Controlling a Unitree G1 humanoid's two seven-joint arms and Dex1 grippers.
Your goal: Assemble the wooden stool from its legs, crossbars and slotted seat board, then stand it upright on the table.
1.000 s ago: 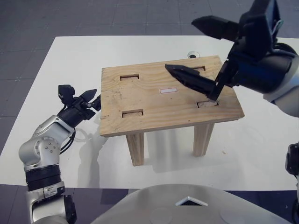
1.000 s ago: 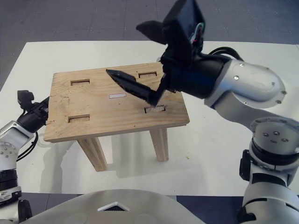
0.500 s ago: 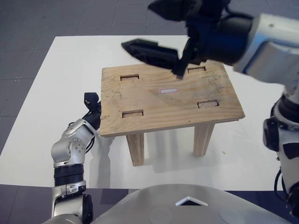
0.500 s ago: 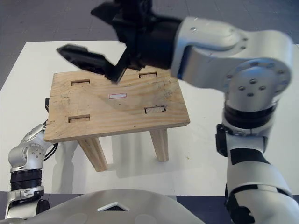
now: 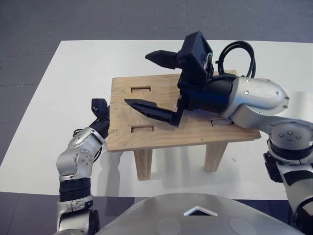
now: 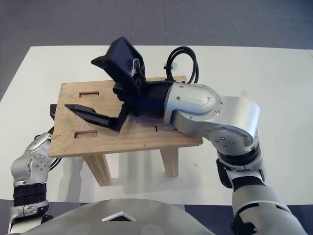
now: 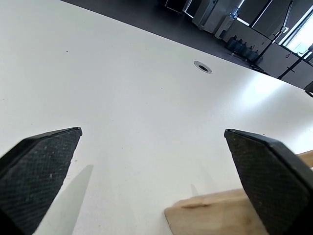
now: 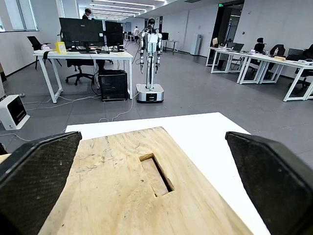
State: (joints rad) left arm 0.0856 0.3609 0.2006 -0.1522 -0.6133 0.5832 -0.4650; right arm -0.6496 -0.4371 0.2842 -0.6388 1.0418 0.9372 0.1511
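On the white table (image 5: 63,88) we note the stool (image 6: 142,134) standing upright: slotted seat board (image 5: 156,136) level on top, two legs (image 5: 142,164) visible beneath, crossbars hidden from us. Over the board hovers the right gripper (image 5: 136,78), fingers spread wide and holding nothing; the left gripper (image 7: 152,130), likewise spread, sits at the board's left edge, a corner of wood between its fingers but not pinched. We judge assembly essentially done, with only clearing both arms away left.

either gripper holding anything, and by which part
Nothing is held: right gripper open above the seat board, left gripper open beside its left edge.
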